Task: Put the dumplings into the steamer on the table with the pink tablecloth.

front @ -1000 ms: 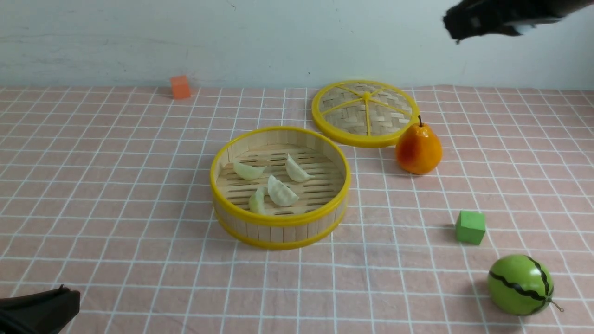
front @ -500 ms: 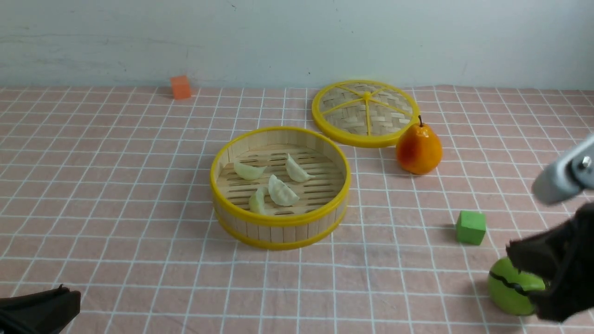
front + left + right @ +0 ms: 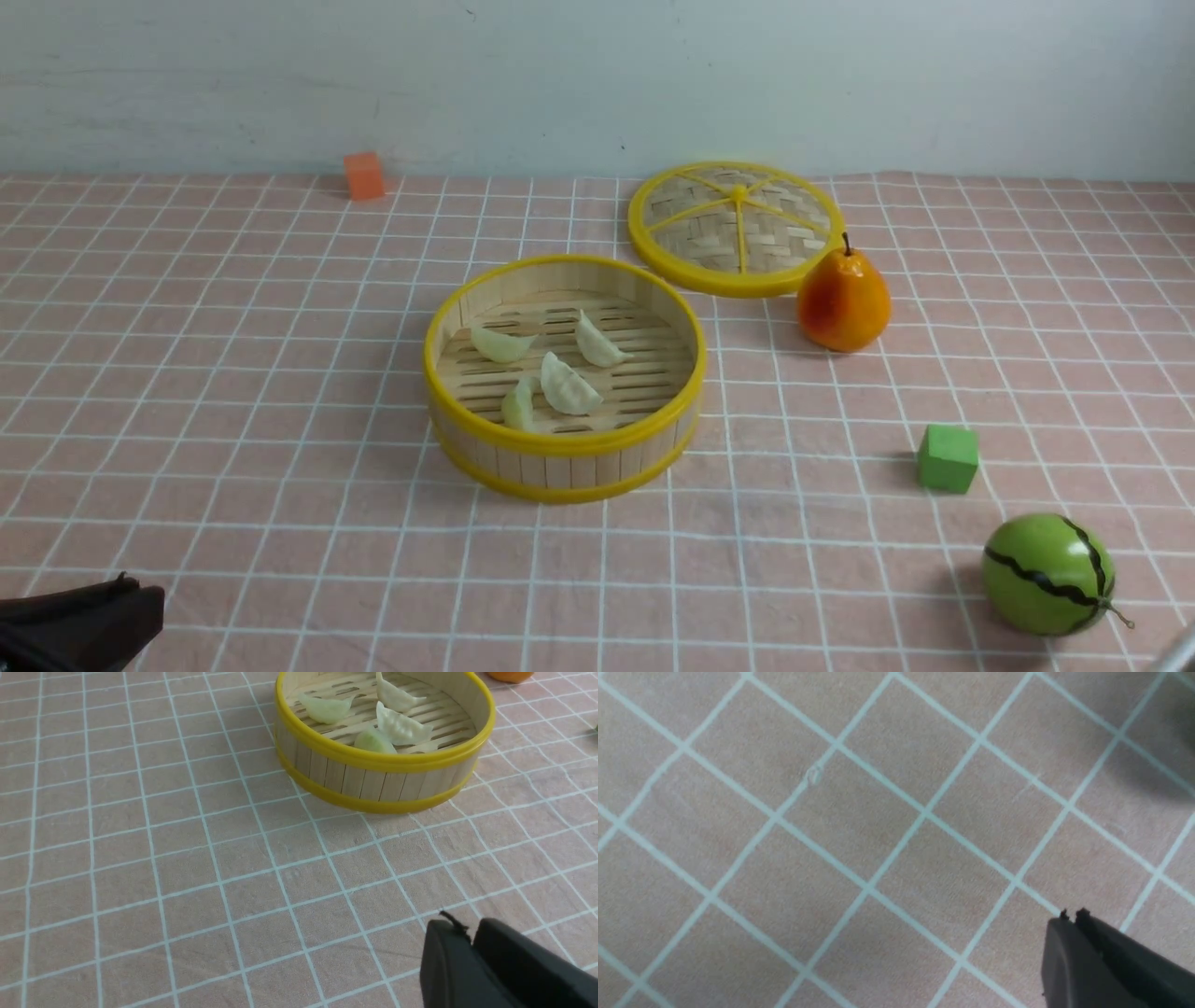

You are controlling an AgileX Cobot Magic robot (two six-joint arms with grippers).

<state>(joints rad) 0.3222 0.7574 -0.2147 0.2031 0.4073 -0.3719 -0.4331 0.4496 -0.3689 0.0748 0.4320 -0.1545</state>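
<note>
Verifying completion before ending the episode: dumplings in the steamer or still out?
In. All four dumplings lie on the slatted floor inside the steamer; none shows on the pink tablecloth in the front view.

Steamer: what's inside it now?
Four dumplings lie on the slatted floor of the steamer, two pale green, two cream. Its near wall hides the floor's front strip.

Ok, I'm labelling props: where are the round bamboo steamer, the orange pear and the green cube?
round bamboo steamer (image 3: 560, 469), front view, near wall
orange pear (image 3: 843, 303), front view, body middle
green cube (image 3: 946, 464), front view, front face
</note>
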